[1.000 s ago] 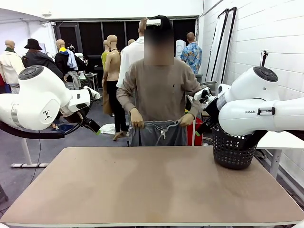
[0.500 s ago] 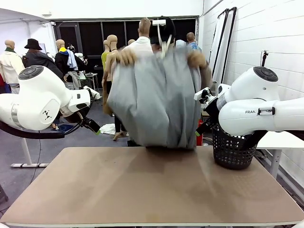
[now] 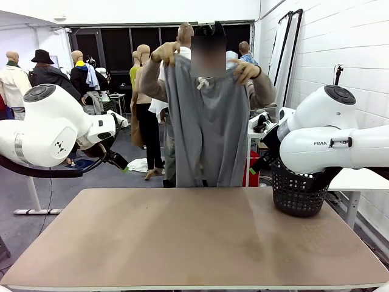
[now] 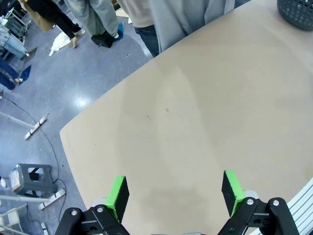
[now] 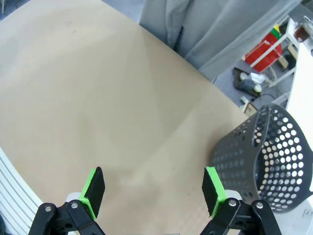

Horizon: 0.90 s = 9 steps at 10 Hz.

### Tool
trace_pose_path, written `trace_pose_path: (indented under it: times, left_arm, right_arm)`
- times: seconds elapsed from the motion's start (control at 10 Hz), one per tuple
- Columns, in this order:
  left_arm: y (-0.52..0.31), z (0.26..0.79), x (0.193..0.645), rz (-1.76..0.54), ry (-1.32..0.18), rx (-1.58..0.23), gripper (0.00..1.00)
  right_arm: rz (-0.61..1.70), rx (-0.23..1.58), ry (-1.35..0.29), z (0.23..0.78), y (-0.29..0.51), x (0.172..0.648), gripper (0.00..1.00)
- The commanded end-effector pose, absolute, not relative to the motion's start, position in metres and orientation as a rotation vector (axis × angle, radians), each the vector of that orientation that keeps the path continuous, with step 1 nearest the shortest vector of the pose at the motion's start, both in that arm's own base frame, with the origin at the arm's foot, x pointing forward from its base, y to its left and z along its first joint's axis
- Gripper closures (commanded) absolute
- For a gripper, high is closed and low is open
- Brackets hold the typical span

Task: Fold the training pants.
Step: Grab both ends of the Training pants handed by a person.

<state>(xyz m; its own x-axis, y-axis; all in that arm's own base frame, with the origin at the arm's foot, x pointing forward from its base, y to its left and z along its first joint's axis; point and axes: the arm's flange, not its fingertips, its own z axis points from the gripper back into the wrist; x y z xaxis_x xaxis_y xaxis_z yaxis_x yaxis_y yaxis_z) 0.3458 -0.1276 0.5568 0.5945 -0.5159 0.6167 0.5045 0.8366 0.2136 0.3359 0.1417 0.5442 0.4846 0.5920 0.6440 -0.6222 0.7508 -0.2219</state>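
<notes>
Beyond the far edge of the table (image 3: 194, 243): the training pants (image 3: 209, 121), light grey, held up in the air by the waistband between the person's right hand (image 3: 165, 53) and left hand (image 3: 243, 70). We record their long axis as upright, with the drawstring at the top and the legs hanging toward the table. The hems may be brushing its far edge, but we cannot tell.

Over the table's near part: the left gripper (image 4: 173, 183), jaws spread wide and empty. The right gripper (image 5: 152, 176) is likewise wide and empty.

At the table's right end: a black basket (image 3: 298, 188).

We judge that the pants lie ahead of both claws, across the whole table and about midway between them. Neither arm is clearly nearer, and nothing has yet been laid down to fold.
</notes>
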Motion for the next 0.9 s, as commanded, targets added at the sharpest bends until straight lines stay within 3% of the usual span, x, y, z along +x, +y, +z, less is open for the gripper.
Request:
trace_pose_path:
  times: [0.0,0.8]
  left_arm:
    - [-0.1276,0.5565,0.3461,-0.593,-0.721,0.017,0.00]
    - [-0.1276,0.5565,0.3461,-0.593,-0.721,0.017,0.00]
  right_arm:
    - [0.739,0.043,-0.766,0.5440,0.1415,0.3361,0.00]
    - [0.739,0.043,-0.766,0.5440,0.1415,0.3361,0.00]
